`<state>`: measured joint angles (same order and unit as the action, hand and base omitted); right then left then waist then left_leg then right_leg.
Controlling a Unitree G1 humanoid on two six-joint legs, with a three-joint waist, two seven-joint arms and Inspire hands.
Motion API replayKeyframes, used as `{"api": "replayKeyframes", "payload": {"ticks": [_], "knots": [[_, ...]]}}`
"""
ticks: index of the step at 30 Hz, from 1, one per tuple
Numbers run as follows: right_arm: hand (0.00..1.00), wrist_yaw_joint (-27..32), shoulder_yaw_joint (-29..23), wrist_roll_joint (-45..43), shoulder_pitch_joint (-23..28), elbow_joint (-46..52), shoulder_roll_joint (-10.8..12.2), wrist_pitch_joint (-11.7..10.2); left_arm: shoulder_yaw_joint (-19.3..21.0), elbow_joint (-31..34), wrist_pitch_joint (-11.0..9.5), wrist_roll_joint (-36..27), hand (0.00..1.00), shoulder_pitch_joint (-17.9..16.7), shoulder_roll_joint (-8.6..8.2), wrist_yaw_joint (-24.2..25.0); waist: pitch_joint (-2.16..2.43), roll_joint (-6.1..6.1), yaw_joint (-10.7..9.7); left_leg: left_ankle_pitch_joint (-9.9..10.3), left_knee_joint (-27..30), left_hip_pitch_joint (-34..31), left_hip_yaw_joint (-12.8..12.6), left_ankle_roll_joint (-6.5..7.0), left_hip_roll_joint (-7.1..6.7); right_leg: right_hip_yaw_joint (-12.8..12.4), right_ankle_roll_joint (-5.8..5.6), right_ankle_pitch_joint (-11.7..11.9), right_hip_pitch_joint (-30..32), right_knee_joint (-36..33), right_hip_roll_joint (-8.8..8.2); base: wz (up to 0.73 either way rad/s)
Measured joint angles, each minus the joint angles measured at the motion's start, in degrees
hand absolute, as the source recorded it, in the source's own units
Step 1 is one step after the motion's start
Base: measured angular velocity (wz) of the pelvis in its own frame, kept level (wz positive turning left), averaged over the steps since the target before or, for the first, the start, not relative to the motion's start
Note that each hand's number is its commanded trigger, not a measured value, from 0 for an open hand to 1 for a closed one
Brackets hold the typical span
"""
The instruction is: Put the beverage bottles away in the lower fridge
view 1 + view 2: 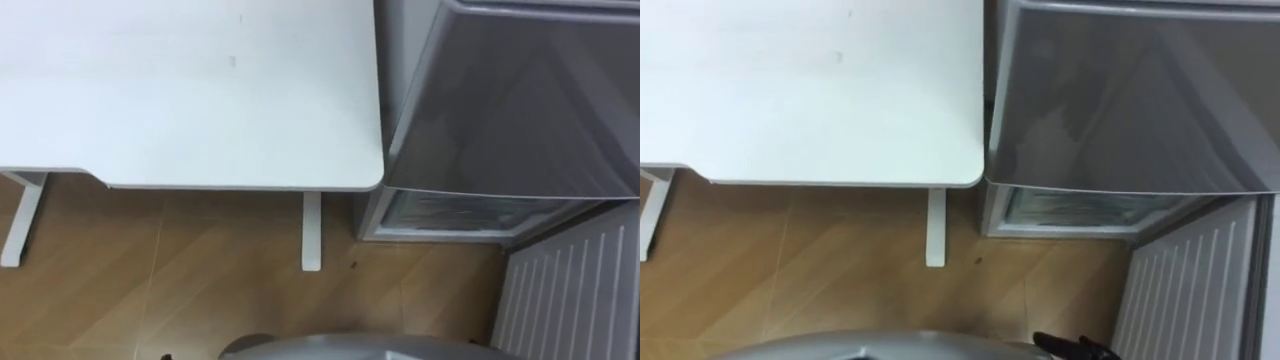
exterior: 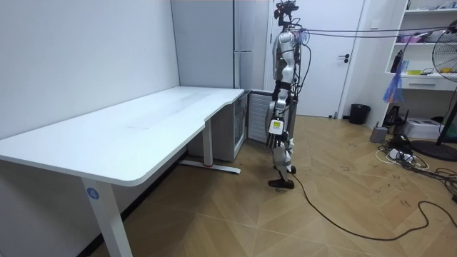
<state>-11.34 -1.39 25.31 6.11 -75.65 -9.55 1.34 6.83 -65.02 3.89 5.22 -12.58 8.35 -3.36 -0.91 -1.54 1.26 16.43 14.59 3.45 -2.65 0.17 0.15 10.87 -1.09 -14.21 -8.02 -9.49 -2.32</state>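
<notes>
The grey fridge (image 1: 520, 100) stands to the right of the white table (image 1: 190, 90), its upper door closed. Below it the lower compartment (image 1: 450, 212) is open, with a pale shelf inside. Its white ribbed door (image 1: 580, 290) is swung out towards me at the lower right. In the room view I stand upright before the fridge (image 2: 243, 43), at the table's far end. My left hand (image 2: 275, 130) hangs by my thigh. A dark bit of my right hand (image 1: 1072, 346) shows at the bottom edge, beside the open door.
The white table leg (image 1: 311, 232) stands on the wood floor just left of the fridge. Behind me in the room view are a white door (image 2: 335, 50), a small black bin (image 2: 359, 113), shelves and a fan (image 2: 446, 64).
</notes>
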Motion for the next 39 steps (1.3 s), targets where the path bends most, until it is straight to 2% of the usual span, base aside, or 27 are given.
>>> {"api": "replayKeyframes", "payload": {"ticks": [3, 5, 7, 9, 11, 12, 13, 14, 15, 16, 17, 18, 19, 20, 21, 22, 23, 25, 27, 32, 34, 35, 37, 39], "knots": [[0.00, 0.57, 0.14, -5.08, -1.87, 0.99, -0.07, 0.02, 0.84, 0.97, -0.23, 0.02, 0.00, 1.27, 0.05, -0.21, -0.07, -0.14, 0.63, -0.15, 0.03, -0.10, -0.83, 0.01, 0.12, -1.15, 0.14, 0.10, 0.59, -0.14, 0.08, -0.15], [0.00, 1.24, 0.04, -7.44, -2.75, 2.39, -0.03, 0.11, 0.84, 0.87, -0.32, 0.00, 0.00, 2.12, 0.04, -0.08, 0.16, -0.43, 0.62, -0.45, 0.04, -0.27, -1.23, 0.12, 0.12, -1.12, 0.19, 0.44, 0.74, -0.19, 0.06, -0.05], [0.00, 2.82, -1.66, -12.86, -2.65, 10.76, -0.36, 1.29, 1.40, 0.92, -0.72, 0.05, 0.00, 3.08, 0.06, 0.65, 0.19, -0.47, 0.28, -0.78, -0.01, -0.32, -1.78, 0.23, 0.14, -1.56, 0.15, 0.78, 1.08, -0.26, 0.01, -0.09], [0.00, 3.85, -4.44, -15.62, -2.57, 19.77, -0.75, 1.40, 1.85, 1.14, -0.74, 0.16, 0.00, 3.24, 0.04, 1.73, 0.24, -0.41, -0.40, -0.96, 0.00, -0.43, -2.24, 0.32, 0.20, -2.26, 0.09, 1.17, 1.46, -0.23, 0.06, -0.17], [0.00, 5.36, -6.10, -16.80, -2.88, 28.17, -1.37, 0.64, 1.98, 1.44, -0.76, 0.72, 0.00, 3.33, 0.38, 2.48, 0.38, -0.38, -1.33, -1.15, -0.02, -0.39, -2.46, 0.41, 0.19, -2.64, 0.05, 1.42, 1.62, -0.24, 0.04, -0.09], [0.00, 6.20, -7.53, -18.23, -2.56, 34.15, -1.67, 0.70, 2.07, 1.57, -0.96, 0.71, 0.00, 3.26, 0.64, 2.54, 0.54, -1.00, -1.77, -1.37, -0.25, -0.28, -2.34, 0.46, 0.09, -2.92, 0.00, 1.47, 1.63, -0.31, -0.03, 0.00], [0.00, 7.40, -8.79, -20.84, -2.02, 40.99, -1.83, 0.90, 2.20, 2.62, -1.03, 0.73, 0.00, 2.85, 0.67, 2.54, 0.71, -1.07, -2.49, -1.57, -0.61, -0.07, -2.77, 0.53, 0.10, -3.23, -0.03, 1.63, 1.68, -0.32, -0.03, -0.07], [0.00, 7.71, -9.03, -22.15, -1.80, 42.87, -2.27, 3.88, 2.29, 3.15, -1.07, 0.73, 0.00, 2.46, 0.77, 2.63, 0.78, -1.28, -2.46, -1.70, -0.81, 0.00, -3.14, 0.52, 0.12, -3.81, -0.04, 1.73, 1.90, -0.35, 0.02, -0.17], [0.00, 8.22, -9.24, -25.96, 0.83, 48.94, -2.80, 5.81, 2.66, 3.72, -1.42, 0.75, 0.00, 1.55, 0.93, 2.98, 0.91, -1.19, -2.50, -1.77, -1.10, -0.16, -3.69, 0.54, 0.19, -4.91, 0.01, 1.83, 2.49, -0.46, 0.15, -0.35], [0.00, 9.00, -9.53, -29.11, 4.02, 57.38, -3.26, 6.35, 4.07, 3.69, -1.51, 0.75, 0.00, 0.55, 0.95, 3.01, 0.76, -1.49, -2.76, -1.94, -1.41, -0.26, -4.30, 0.52, 0.24, -5.54, 0.03, 1.89, 3.29, -0.82, 0.18, -0.39], [0.00, 9.51, -9.58, -30.75, 4.56, 61.23, -3.67, 6.33, 4.87, 3.57, -1.48, 0.84, 0.00, 0.27, 0.99, 2.94, 0.74, -1.52, -3.31, -2.00, -1.60, -0.20, -4.86, 0.52, 0.35, -6.08, 0.03, 1.89, 3.74, -1.24, 0.24, -0.47], [0.00, 10.74, -10.76, -32.70, 4.60, 66.71, -4.62, 6.04, 6.26, 3.03, -1.41, 1.75, 0.00, -0.78, 1.25, 2.74, 1.00, -1.24, -4.52, -2.02, -1.90, -0.15, -5.34, 0.52, 0.45, -6.35, 0.07, 2.02, 4.27, -1.40, 0.32, -0.37], [0.00, 12.95, -13.35, -33.80, 4.62, 71.58, -5.11, 5.24, 6.66, 2.94, -1.34, 2.70, 0.00, -1.37, 1.57, 2.27, 0.80, -1.60, -5.55, -2.03, -1.91, -0.10, -5.54, 0.53, 0.53, -6.81, 0.04, 2.23, 4.40, -1.36, 0.44, -0.28], [0.00, 13.97, -14.87, -33.78, 4.63, 73.88, -5.29, 4.77, 6.71, 2.92, -1.34, 3.09, 0.00, -1.66, 1.69, 2.16, 0.85, -1.72, -5.97, -2.03, -1.93, -0.07, -5.72, 0.53, 0.56, -6.99, 0.01, 2.33, 4.44, -1.35, 0.47, -0.15], [0.00, 15.99, -18.10, -33.26, 4.69, 78.72, -5.65, 3.91, 6.77, 2.96, -1.38, 3.08, 0.00, -1.76, 1.77, 2.13, 0.96, -1.88, -6.30, -2.03, -2.00, 0.05, -6.08, 0.53, 0.60, -7.41, -0.03, 2.46, 4.45, -1.33, 0.51, -0.13], [0.00, 18.22, -20.72, -32.31, 4.74, 82.34, -6.68, 2.16, 6.75, 3.37, -1.57, 3.06, 0.00, -2.03, 1.77, 1.83, 1.06, -2.05, -6.75, -2.03, -2.03, 0.21, -6.16, 0.54, 0.60, -7.58, -0.10, 2.64, 4.24, -1.17, 0.52, -0.08], [0.00, 19.33, -21.82, -32.24, 4.73, 83.54, -7.19, 1.18, 6.76, 3.55, -1.65, 3.07, 0.00, -2.21, 1.82, 1.56, 1.06, -2.03, -7.10, -2.04, -2.04, 0.25, -6.25, 0.55, 0.60, -7.58, -0.14, 2.69, 4.12, -1.11, 0.53, -0.03], [0.00, 23.86, -25.17, -32.06, 4.79, 85.59, -8.10, -1.26, 6.86, 4.15, -1.79, 3.12, 0.00, -2.83, 2.16, 0.68, 1.48, -2.79, -7.35, -2.04, -2.23, 0.56, -6.55, 0.56, 0.70, -7.73, -0.10, 2.78, 3.96, -1.13, 0.64, -0.05], [0.00, 26.39, -26.36, -32.33, 5.37, 85.59, -8.03, -1.59, 6.68, 4.08, -1.76, 3.12, 0.00, -2.97, 2.20, 0.04, 1.54, -3.01, -7.29, -2.04, -2.46, 0.76, -6.73, 0.56, 1.01, -7.71, -0.01, 3.21, 3.83, -1.14, 0.94, -0.13], [0.00, 31.02, -26.93, -32.43, 7.76, 83.26, -7.33, -1.34, 6.39, 4.74, -1.05, 3.39, 0.00, -3.77, 2.12, -0.75, 1.45, -1.83, -7.41, -2.02, -3.17, 0.77, -6.83, 0.58, 1.20, -7.45, 0.08, 3.80, 4.07, -1.21, 1.22, -0.10], [0.00, 33.36, -26.99, -32.19, 8.29, 79.37, -7.06, -0.52, 6.43, 4.66, 0.21, 3.39, 0.00, -4.04, 2.06, -1.20, 1.19, -1.53, -7.43, -2.05, -3.18, 0.78, -6.83, 0.59, 1.21, -7.48, 0.08, 3.79, 4.08, -1.26, 1.26, 0.00], [0.00, 33.77, -27.08, -31.82, 8.29, 78.39, -7.05, -0.23, 6.52, 4.67, 0.55, 3.42, 0.00, -4.06, 2.00, -1.20, 1.29, -1.53, -7.42, -2.06, -3.18, 0.77, -6.82, 0.59, 1.21, -7.50, 0.08, 3.79, 4.10, -1.28, 1.26, 0.00], [0.00, 34.80, -28.00, -28.34, 8.43, 73.73, -7.06, 0.26, 6.65, 4.93, 1.47, 4.06, 0.00, -4.37, 1.95, -1.27, 1.33, -0.88, -7.49, -2.10, -3.21, 0.63, -6.70, 0.58, 1.21, -7.40, 0.08, 3.79, 4.25, -1.26, 1.23, 0.00], [0.00, 35.77, -28.16, -23.70, 8.33, 70.03, -7.08, 1.22, 6.76, 5.88, 2.21, 4.35, 0.00, -5.03, 2.15, -1.32, 1.34, -0.97, -7.47, -2.20, -3.27, 0.41, -6.62, 0.48, 1.28, -7.04, 0.10, 3.78, 4.56, -1.22, 1.25, 0.03]]}}
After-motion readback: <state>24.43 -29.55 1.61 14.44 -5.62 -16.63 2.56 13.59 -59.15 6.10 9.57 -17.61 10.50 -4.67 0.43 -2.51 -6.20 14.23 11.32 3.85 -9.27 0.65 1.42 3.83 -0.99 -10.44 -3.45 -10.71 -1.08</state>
